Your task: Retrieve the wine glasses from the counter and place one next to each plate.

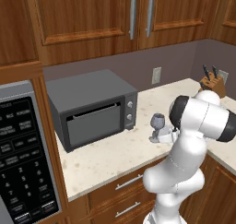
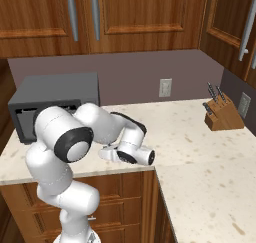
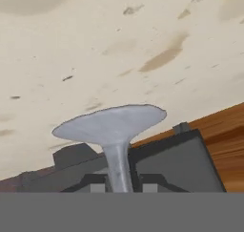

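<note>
A dark grey wine glass (image 1: 157,122) with a wide bowl stands on the beige speckled counter (image 1: 115,156), just right of the toaster oven. My gripper (image 1: 161,134) reaches in low from the right, level with its stem. In the hand view the stem (image 3: 117,166) runs straight between my two fingertips and the round foot (image 3: 109,123) spreads beyond them, so my gripper (image 3: 121,188) is shut on the stem. From the right base view the hand (image 2: 122,154) lies low over the counter near its front edge, with the arm covering the glass. The plates are out of view.
A dark grey toaster oven (image 1: 92,110) stands close to the left of the glass. A wooden knife block (image 2: 220,116) sits by the back wall at the right. Wood cabinets hang above. A microwave panel (image 1: 23,158) fills the near left.
</note>
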### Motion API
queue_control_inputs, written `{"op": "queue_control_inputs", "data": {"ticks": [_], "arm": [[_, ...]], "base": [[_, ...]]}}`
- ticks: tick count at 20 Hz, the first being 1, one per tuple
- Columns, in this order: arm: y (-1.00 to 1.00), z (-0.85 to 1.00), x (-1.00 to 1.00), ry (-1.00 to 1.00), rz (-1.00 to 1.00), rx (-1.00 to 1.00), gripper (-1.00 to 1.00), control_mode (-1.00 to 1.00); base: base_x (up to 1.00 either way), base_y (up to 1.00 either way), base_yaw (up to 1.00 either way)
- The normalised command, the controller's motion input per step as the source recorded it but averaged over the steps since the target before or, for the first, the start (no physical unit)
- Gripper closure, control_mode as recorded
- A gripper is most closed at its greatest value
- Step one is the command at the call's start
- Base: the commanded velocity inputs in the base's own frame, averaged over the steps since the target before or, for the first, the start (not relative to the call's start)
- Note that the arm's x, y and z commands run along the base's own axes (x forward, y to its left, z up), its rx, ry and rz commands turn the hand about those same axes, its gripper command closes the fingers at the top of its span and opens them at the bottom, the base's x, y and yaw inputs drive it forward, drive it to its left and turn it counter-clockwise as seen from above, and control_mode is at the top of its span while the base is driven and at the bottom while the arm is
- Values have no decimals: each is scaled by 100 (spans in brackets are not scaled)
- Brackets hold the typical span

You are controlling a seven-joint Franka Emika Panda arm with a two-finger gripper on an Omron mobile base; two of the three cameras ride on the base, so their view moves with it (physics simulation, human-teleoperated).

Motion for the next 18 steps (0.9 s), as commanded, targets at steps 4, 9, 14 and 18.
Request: {"op": "queue_control_inputs", "data": {"ticks": [4, 9, 14, 18], "arm": [[0, 100, -65, -39, 0, 0, 100, -100], [-1, 100, -67, -36, 0, 0, 100, -100], [0, 100, -74, -20, 0, -6, 100, -100], [1, 100, -74, -23, 0, -6, 100, -100]], "base": [[0, 0, 0], [0, 0, 0], [0, 0, 0], [0, 0, 0]]}}
